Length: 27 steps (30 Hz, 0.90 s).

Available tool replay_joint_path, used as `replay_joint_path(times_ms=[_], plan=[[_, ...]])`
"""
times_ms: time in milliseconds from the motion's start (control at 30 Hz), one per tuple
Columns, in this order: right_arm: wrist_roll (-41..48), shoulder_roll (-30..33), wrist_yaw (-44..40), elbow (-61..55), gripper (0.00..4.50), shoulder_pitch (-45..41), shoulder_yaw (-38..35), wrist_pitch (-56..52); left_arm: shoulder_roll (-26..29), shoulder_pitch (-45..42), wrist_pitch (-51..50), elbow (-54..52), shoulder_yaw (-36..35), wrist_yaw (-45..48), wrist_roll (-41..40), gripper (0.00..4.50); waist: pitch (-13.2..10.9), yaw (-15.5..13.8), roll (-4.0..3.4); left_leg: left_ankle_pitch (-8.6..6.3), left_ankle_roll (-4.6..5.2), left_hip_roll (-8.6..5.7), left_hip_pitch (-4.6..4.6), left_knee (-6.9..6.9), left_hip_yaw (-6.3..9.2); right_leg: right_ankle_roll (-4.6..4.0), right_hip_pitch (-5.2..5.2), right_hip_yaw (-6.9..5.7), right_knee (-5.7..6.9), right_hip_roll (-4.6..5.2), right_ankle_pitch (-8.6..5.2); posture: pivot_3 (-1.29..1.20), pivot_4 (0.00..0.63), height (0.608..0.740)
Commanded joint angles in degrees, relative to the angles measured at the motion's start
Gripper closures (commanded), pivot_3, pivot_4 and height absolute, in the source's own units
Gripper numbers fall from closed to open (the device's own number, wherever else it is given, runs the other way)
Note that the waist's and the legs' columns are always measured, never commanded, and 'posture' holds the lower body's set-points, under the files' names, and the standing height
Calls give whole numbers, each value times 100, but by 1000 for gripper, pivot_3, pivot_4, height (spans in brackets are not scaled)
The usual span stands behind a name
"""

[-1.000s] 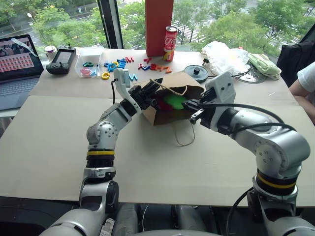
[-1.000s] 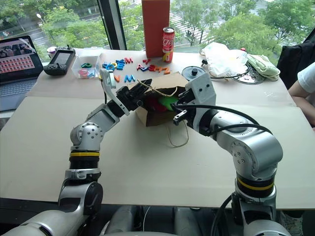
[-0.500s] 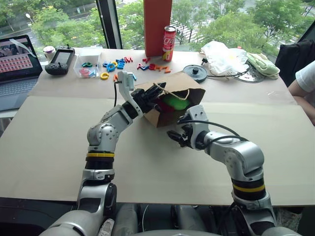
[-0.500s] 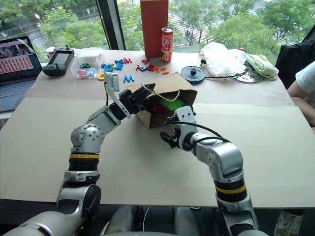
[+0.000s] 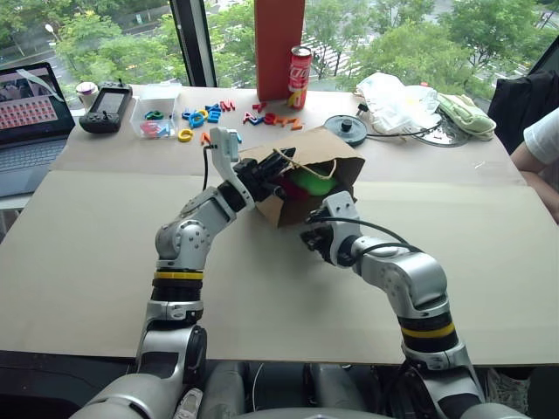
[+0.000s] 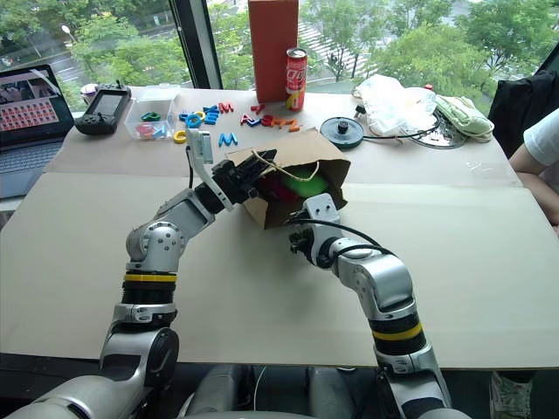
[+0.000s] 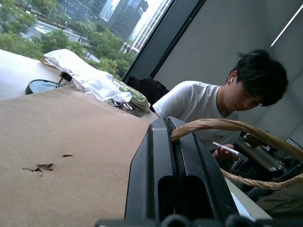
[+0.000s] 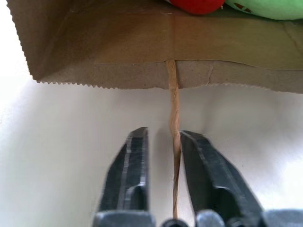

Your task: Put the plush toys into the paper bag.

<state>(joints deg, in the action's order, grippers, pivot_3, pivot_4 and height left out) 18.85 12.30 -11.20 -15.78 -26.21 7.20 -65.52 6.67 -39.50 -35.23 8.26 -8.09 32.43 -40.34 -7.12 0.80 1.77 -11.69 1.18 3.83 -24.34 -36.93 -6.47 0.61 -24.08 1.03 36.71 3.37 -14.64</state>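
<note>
Head view: the paper bag (image 5: 307,175) lies on its side on the table (image 5: 87,244), green toy (image 5: 310,182) and red toy (image 5: 288,188) inside. Left wrist view: the left gripper (image 7: 171,135) is clamped on the upper handle (image 7: 222,125). Right wrist view: the right gripper (image 8: 163,142) straddles the lower handle (image 8: 173,118), seemingly not yet pinching it.

Bag mouth is pretty crowded: the left gripper (image 5: 269,171) pinches the upper handle of the paper bag (image 5: 336,150) and the right gripper (image 8: 161,156) sits at the lower handle (image 8: 173,99). Plenty of bare counter (image 5: 96,236) either side; letters (image 5: 210,112), can (image 5: 300,76) and red box (image 5: 279,44) block behind.
</note>
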Motion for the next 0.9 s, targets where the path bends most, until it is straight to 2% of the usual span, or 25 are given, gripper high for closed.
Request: replay_joint_path(times_ms=[33, 433, 633, 767, 900], plan=[[-53, -32, -35, -5, 4444, -56, -82, 229, 10, -33, 92, -264, 20, 61, 2, 4500, 0, -1, 0, 0, 0, 0, 0, 0, 0, 0, 0, 0, 0, 0, 0, 0, 150, 740], [207, 66, -334, -497, 4444, -208, -843, 862, -5, -162, 30, -139, -15, 111, -82, 4500, 0, -2, 0, 0, 0, 0, -1, 0, 0, 0, 0, 0, -1, 0, 0, 0, 150, 740], [239, 778, -539, -1361, 4444, -528, -1046, 676, -151, -282, -242, -135, -254, -33, -463, 4500, -1, -5, -1, 0, 0, 0, -2, 1, 0, 0, -1, 0, -2, 1, 0, 0, 150, 740], [380, 1171, -562, -1867, 4444, -1084, -1082, 219, -223, -283, -512, -120, -478, -168, -778, 4500, -1, 6, -1, 0, 0, 0, -2, 3, 2, 0, -2, 0, -1, 0, 0, 0, 150, 740], [343, 1569, -707, -2019, 4444, -1139, -614, -146, -138, -71, -598, -200, -343, -106, -683, 4500, 0, 3, -1, 0, 0, 1, 2, 4, 3, 0, 0, -1, -2, -1, 0, 0, 150, 740]])
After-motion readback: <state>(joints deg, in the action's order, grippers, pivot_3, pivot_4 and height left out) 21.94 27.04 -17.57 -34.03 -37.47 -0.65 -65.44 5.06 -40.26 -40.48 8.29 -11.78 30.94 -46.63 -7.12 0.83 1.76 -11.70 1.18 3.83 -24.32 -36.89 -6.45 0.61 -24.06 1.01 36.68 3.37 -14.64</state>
